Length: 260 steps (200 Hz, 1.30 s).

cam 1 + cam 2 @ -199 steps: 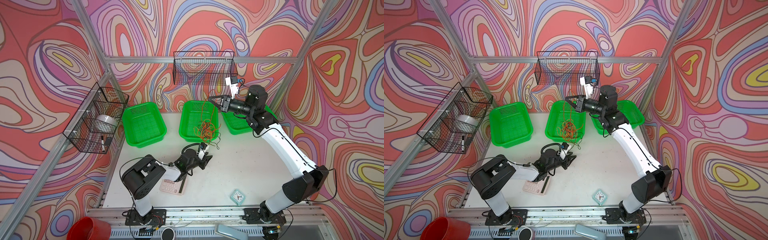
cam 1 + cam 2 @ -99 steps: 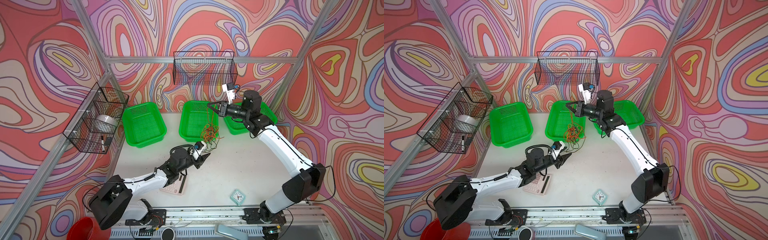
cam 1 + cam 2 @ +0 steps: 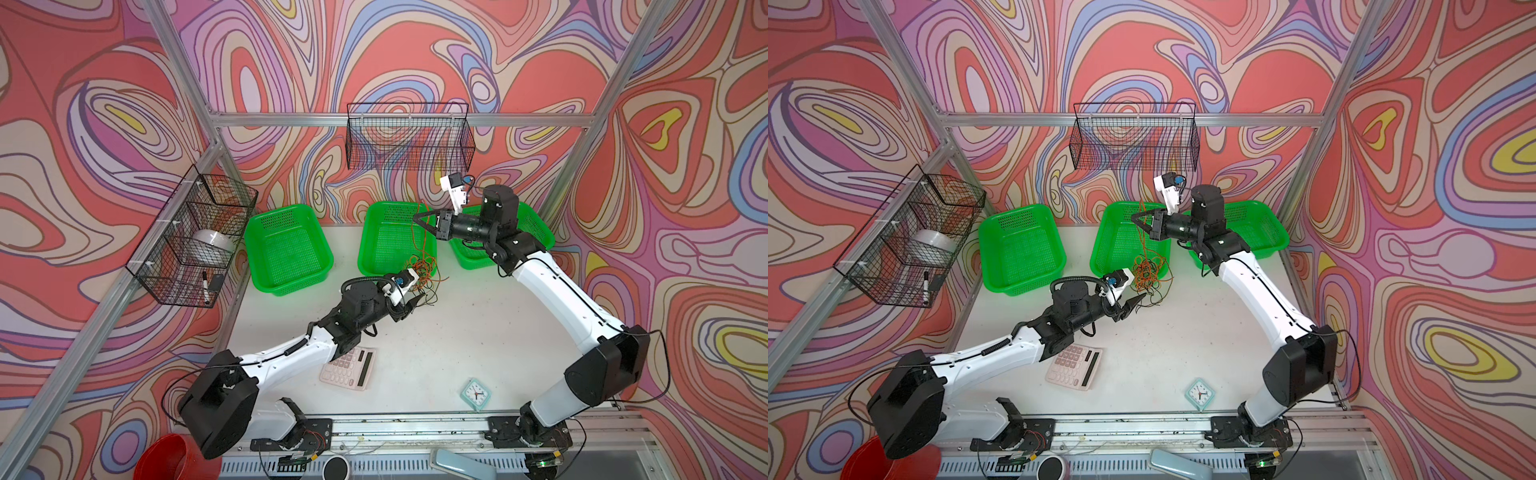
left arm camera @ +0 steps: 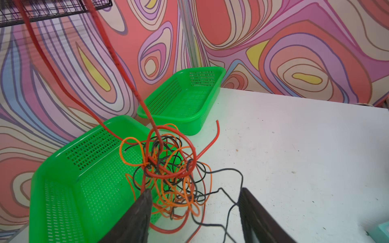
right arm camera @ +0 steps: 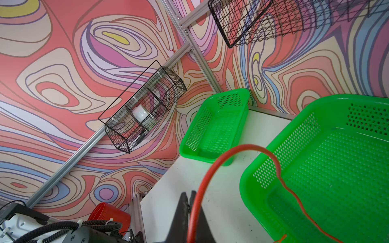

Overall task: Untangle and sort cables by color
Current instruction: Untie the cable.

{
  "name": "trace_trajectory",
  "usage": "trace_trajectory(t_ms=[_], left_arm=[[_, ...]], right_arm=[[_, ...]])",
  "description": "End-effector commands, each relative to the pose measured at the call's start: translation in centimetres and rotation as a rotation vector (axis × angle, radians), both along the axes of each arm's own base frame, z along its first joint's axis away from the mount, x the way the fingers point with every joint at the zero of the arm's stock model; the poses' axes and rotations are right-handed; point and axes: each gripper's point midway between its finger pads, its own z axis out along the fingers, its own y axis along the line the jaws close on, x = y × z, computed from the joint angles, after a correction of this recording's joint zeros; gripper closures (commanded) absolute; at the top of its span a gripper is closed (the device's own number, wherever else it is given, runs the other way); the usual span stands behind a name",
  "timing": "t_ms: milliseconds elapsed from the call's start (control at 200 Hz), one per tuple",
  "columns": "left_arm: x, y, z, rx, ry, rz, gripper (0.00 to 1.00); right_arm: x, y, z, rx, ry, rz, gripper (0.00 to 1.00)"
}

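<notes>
The cables are a tangle (image 3: pixel 422 270) (image 3: pixel 1148 270) (image 4: pixel 170 168) of thin orange, red and black wire. It hangs in the air by the front corner of the middle green basket (image 3: pixel 386 245) (image 4: pixel 63 168). A red cable (image 5: pixel 248 145) rises from the tangle to my right gripper (image 3: pixel 417 216) (image 3: pixel 1133 217) (image 5: pixel 188 194). That gripper is shut on the red cable above the middle basket. My left gripper (image 3: pixel 417 301) (image 3: pixel 1140 300) (image 4: pixel 194 190) is open just in front of the tangle. Loose black and orange loops lie between its fingers.
Empty green baskets stand left (image 3: pixel 286 249) and right (image 3: pixel 536 224) of the middle one. A pink calculator (image 3: pixel 351 368) lies under my left forearm, and a small clock (image 3: pixel 476 392) is near the front edge. Wire baskets hang on the back wall (image 3: pixel 409 137) and left wall (image 3: pixel 195 237).
My left arm has stretched out and its jaws have opened wider at the tangle. My right gripper moved slightly down with the red cable, and the tangle sank towards the table.
</notes>
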Motion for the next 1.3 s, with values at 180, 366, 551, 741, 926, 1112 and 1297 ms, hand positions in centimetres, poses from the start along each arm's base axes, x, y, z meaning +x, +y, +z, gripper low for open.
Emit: trace_trajectory(t_ms=[180,366,551,741,926,1112,1297], left_arm=[[1.8,-0.8,-0.6,0.037,0.013,-0.048,0.33],[3.3,-2.0,-1.3,-0.004,0.062,-0.064,0.33],[4.4,-2.5,-2.4,0.001,0.070,-0.049,0.40],[5.1,-2.7,-1.5,-0.046,0.033,-0.033,0.59],[4.7,-2.8,-1.6,-0.046,0.040,-0.051,0.89],[3.5,-2.5,-3.7,-0.033,0.117,-0.073,1.00],[1.8,-1.4,-7.2,-0.025,0.238,-0.063,1.00]], right_arm=[[-2.1,-0.2,1.1,0.007,-0.036,0.058,1.00],[-2.6,-0.1,1.4,0.021,-0.039,0.082,1.00],[-2.8,0.2,2.3,0.061,-0.042,0.109,1.00],[-2.6,0.2,2.2,0.068,-0.028,0.099,1.00],[-1.9,-0.1,2.3,0.060,-0.024,0.053,1.00],[-1.3,-1.5,4.7,0.073,-0.077,-0.012,1.00],[-0.9,-4.8,8.5,0.065,-0.178,-0.112,1.00]])
